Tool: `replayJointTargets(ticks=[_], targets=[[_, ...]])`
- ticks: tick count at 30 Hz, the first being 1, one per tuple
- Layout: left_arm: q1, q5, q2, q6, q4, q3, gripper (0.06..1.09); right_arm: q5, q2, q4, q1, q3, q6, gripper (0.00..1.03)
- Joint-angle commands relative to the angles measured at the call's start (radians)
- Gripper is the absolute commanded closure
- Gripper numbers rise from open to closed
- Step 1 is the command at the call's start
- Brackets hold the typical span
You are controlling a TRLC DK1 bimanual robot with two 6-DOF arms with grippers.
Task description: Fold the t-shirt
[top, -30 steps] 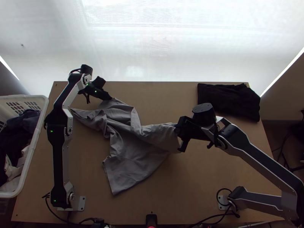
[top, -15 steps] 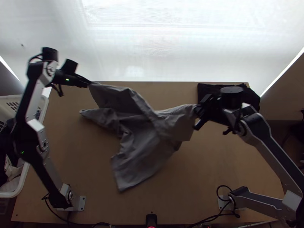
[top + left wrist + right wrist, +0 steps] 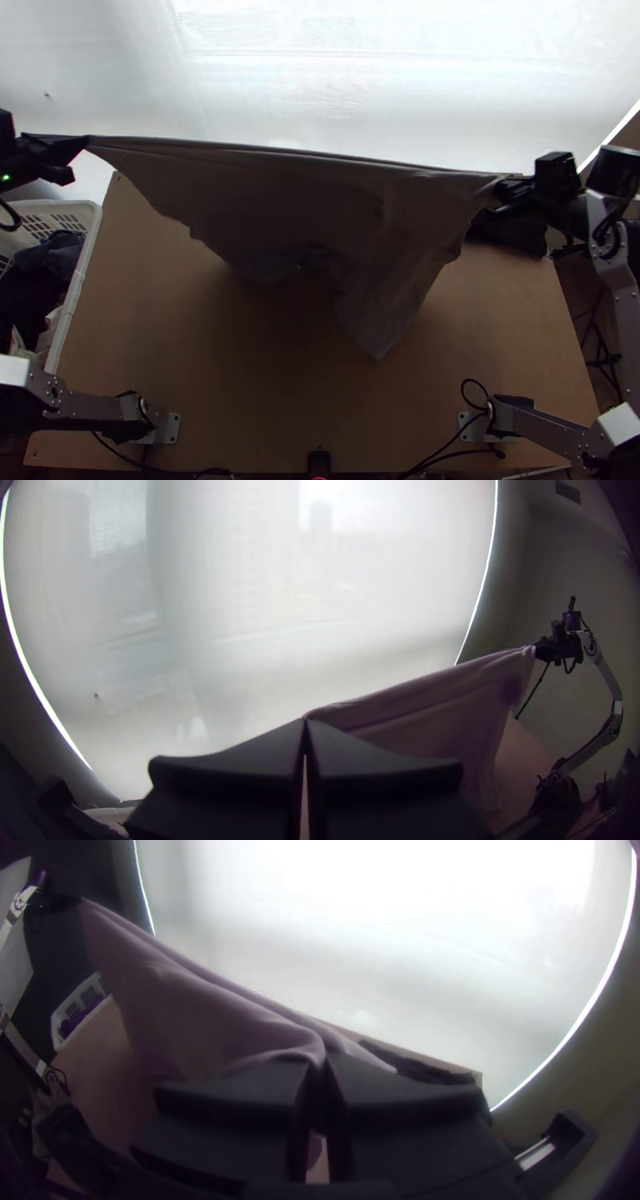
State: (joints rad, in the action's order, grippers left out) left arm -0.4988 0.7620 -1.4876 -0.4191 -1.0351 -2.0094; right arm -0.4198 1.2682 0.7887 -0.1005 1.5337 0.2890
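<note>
Grey fabric t-shirt (image 3: 280,184) is up in the air, guys, strung between both arms across the far side of the light wooden table (image 3: 200,408). Its top edge is pulled pretty much straight and taut, and the rest hangs off it like a curtain with an uneven bottom, one pointy bit drooping lowest toward the near side. Can't tell if that tip touches the wood, but the surface under the shirt is pretty dark. The left arm's end effector, black with wide flat fingers (image 3: 82,144), is out past the table's left edge, clamped on one upper corner; the left wrist view has its tips pressed together with the cloth running off from them. The right arm's matching black end effector (image 3: 498,190) is pinched on the other upper end, near the table's far right corner, and its wrist view has the fabric bunched between the tips. So yeah, both are closed on the shirt. As for the rest, a white plastic basket with slotted sides (image 3: 82,276) sits at the table's left side with dark and pale clothes (image 3: 36,300) piled in it, and a black cloth bundle (image 3: 512,240) lies at the far right, partly hidden behind the right arm's end effector.
</note>
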Motion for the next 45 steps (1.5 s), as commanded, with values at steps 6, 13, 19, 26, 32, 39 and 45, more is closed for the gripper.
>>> replayJointTargets(ticks=[6, 13, 19, 26, 32, 39, 45], targets=[[-0.158, 0.102, 0.300, 0.026, 0.115, 0.147, 1.05, -0.010, -0.185, -0.032, -0.022, 0.201, 0.082, 1.00], [-0.165, 0.097, 0.509, 0.167, 0.302, 0.255, 1.05, -0.011, -0.309, -0.051, 0.019, 0.272, 0.085, 1.00], [-0.187, 0.095, 0.590, 0.217, 0.322, 0.242, 1.05, -0.010, -0.423, -0.078, 0.038, 0.287, 0.090, 1.00], [-0.161, 0.105, 0.747, 0.304, 0.359, 0.319, 1.05, -0.010, -0.555, -0.091, 0.071, 0.264, 0.095, 1.00], [-0.014, 0.120, 0.745, 0.470, 0.363, 0.380, 1.05, -0.011, -0.570, -0.091, 0.111, 0.267, 0.050, 1.00], [0.236, 0.229, 0.535, 0.533, 0.199, 0.290, 1.05, -0.102, -0.507, 0.003, 0.131, 0.315, 0.024, 1.00], [0.247, 0.290, 0.441, 0.332, -0.059, 0.132, 1.05, -0.146, -0.471, 0.165, 0.163, 0.365, 0.007, 1.00]])
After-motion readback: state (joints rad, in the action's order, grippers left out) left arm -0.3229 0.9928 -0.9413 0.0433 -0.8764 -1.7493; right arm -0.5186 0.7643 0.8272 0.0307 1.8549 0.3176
